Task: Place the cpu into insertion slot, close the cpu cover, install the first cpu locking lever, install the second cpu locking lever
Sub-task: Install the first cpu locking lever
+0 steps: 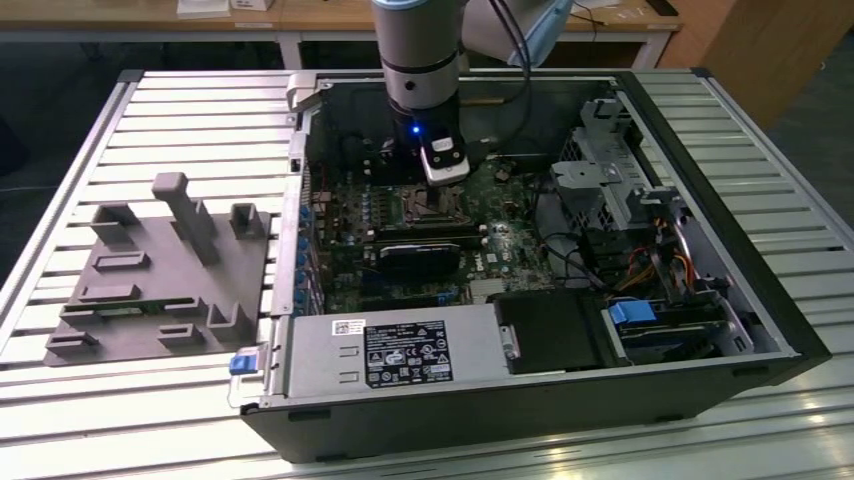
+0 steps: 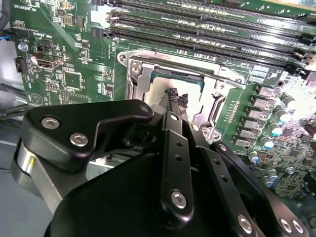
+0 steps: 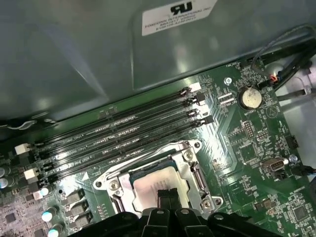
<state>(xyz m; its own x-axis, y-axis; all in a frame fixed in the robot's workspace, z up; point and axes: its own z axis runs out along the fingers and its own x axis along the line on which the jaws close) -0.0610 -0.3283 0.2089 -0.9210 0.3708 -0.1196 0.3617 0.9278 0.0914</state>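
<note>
Gripper w/ jaws clenched, tips on cpu. Cpu lies flat in insertion slot, edges parallel to motherboard edges; square, no long axis.

A robot arm with a smooth silver-grey cylindrical body and black ring bands near its lower end. A small blue light glows on the black wrist section. A white and grey box-shaped module is fixed beside the wrist, and a dark cable runs along the arm. In both wrist views the claw is matte black, built from flat linkage bars joined by round silver screws. A brushed metal cylinder sits at its base.
</note>
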